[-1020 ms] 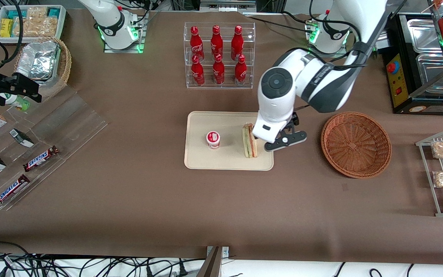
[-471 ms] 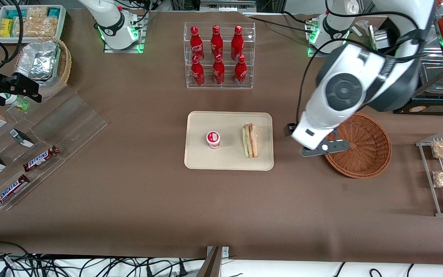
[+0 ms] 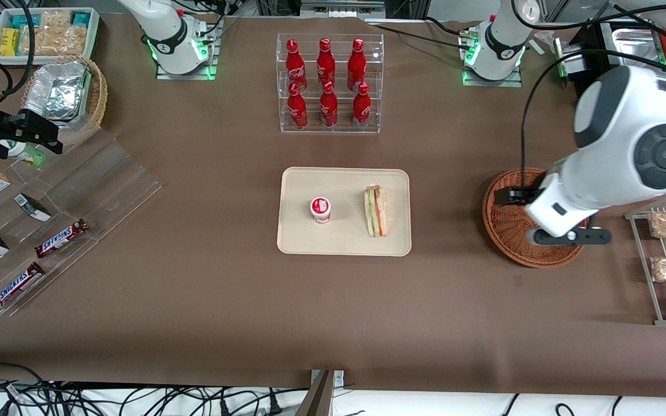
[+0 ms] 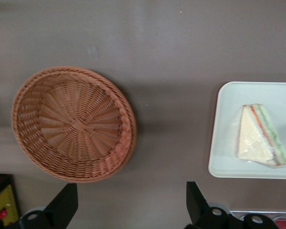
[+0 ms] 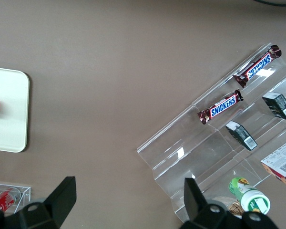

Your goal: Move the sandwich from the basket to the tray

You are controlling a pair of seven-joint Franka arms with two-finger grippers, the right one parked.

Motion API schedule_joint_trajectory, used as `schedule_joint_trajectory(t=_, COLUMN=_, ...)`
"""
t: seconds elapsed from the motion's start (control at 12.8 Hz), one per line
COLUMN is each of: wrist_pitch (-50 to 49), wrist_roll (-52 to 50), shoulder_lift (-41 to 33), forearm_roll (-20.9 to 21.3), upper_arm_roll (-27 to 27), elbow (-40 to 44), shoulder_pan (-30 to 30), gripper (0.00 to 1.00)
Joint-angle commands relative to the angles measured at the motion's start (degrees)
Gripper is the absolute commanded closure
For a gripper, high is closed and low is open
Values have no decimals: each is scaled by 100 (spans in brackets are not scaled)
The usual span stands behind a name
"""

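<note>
The triangular wedge sandwich with pale bread and red, green and yellow layers [image 3: 376, 211] lies on the flat rectangular cream-beige tray [image 3: 298, 242], in the tray's half toward the working arm. A small white cup with a red lid [image 3: 320, 209] stands on the same tray, at nine o'clock of the sandwich in the front view, apart from it. The round reddish-brown wicker basket [image 3: 506, 231] sits on the brown table [image 3: 333, 312] at three o'clock of the tray, well apart from it, and holds nothing. The left arm's gripper [image 3: 567, 236] hangs above the basket. Its two fingers [image 4: 62, 206] are spread wide and released, with nothing between them. At twelve o'clock of the tray stands a clear rack with six red bottles [image 3: 327, 81].
</note>
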Motion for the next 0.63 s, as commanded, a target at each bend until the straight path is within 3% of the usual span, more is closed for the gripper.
schedule_joint_trajectory(t=0.0, wrist_pitch=-157, wrist_roll=791, shoulder_lift=-69, forearm_roll=-149, upper_arm_roll=327, elbow=-44, shoulder_pan=-17, gripper=0)
schedule_joint_trajectory(t=0.16, wrist_pitch=-157, wrist_roll=1073, shoulder_lift=-61, forearm_roll=-333, upper_arm_roll=564, elbow=-88, shoulder_pan=-8, gripper=0)
schedule_joint_trajectory(t=0.55, wrist_pitch=-61, wrist_roll=1163, shoulder_lift=10, forearm_roll=-254, upper_arm_roll=618, elbow=-167, shoulder_pan=-9, gripper=0)
